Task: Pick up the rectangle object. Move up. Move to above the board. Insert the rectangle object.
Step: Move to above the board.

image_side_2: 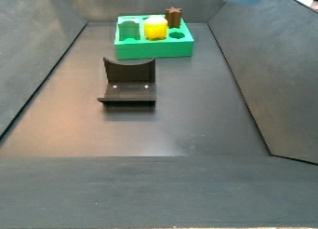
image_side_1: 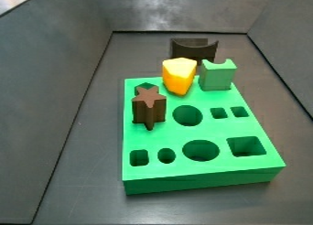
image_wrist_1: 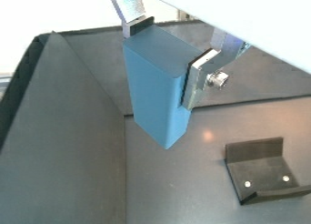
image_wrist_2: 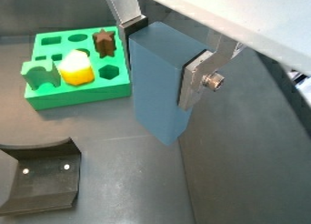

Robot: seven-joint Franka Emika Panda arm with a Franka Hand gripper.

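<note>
The rectangle object point(image_wrist_1: 158, 91) point(image_wrist_2: 158, 91) is a tall light-blue block, and it shows in both wrist views. My gripper point(image_wrist_1: 170, 50) point(image_wrist_2: 163, 55) is shut on its upper end, with one silver finger point(image_wrist_1: 199, 75) point(image_wrist_2: 195, 77) flat on each side. The block hangs off to one side of the board point(image_wrist_2: 73, 94), a bright green slab with shaped holes, also seen in both side views point(image_side_1: 202, 178) point(image_side_2: 155, 50). I cannot make out the gripper in either side view, only the block's lower end at the top edge of one.
In the board stand a brown star point(image_side_1: 148, 105), a yellow piece point(image_side_1: 180, 76), and a green notched cube point(image_side_1: 218, 74). The fixture point(image_side_2: 128, 81) point(image_wrist_1: 261, 168) point(image_wrist_2: 36, 178) stands on the dark floor in front of the board. Sloping grey walls point(image_side_2: 44, 56) surround the floor.
</note>
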